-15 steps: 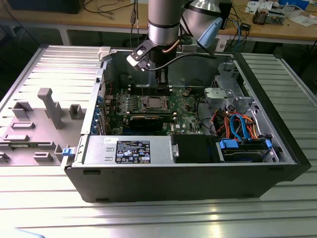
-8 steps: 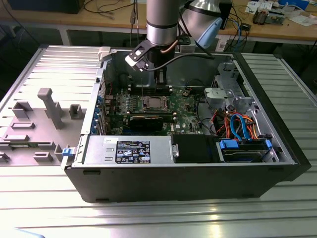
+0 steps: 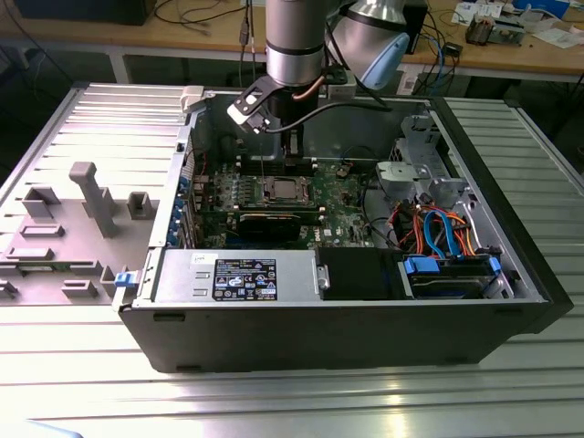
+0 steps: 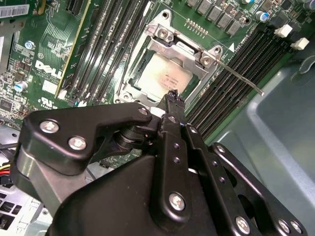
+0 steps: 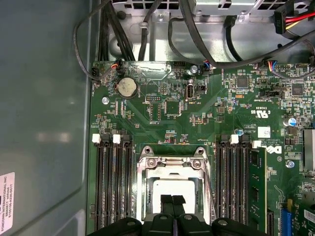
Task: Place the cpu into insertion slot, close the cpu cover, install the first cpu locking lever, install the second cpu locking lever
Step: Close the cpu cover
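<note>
Ribbed silver-grey aluminium table top (image 3: 82, 383) below the gripper (image 5: 173, 202), running out on every side. Bright glare patch (image 3: 401, 401) on the near slats, well apart from the gripper. Long light-wood workbench (image 3: 182, 41) far behind the gripper, across the back. White bench leg (image 3: 117, 66) under it, beside a dark shadowed space (image 3: 64, 68). Loose black cables (image 3: 196, 14) and small cluttered items (image 3: 493, 27) on the bench top. Grey moulded plastic fixture tray (image 3: 73, 228) flat on the table, well off to the exterior view's left of the gripper. Uneven, harsh lighting.
</note>
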Available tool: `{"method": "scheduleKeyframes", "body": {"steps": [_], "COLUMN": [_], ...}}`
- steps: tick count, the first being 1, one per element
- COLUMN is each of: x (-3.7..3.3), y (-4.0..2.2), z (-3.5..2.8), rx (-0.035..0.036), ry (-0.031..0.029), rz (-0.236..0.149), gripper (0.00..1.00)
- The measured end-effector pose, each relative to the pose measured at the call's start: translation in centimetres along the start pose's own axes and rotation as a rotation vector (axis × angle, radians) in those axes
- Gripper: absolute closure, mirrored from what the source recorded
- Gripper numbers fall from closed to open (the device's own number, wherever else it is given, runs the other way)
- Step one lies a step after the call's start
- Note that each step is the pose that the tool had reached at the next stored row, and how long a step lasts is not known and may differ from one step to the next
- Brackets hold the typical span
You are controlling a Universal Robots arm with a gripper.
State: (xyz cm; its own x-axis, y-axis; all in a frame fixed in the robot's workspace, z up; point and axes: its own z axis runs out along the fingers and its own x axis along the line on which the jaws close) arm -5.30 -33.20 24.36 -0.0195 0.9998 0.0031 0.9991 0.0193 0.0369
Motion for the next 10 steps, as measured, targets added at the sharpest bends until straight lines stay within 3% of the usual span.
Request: {"method": "scheduleKeyframes", "body": {"steps": [10], "x": [0.01], "y": [-0.40], "z": [0.00], "rx": [-0.0001], "ry": [0.0001], "rz": [0.000], "gripper": [0.89]}}
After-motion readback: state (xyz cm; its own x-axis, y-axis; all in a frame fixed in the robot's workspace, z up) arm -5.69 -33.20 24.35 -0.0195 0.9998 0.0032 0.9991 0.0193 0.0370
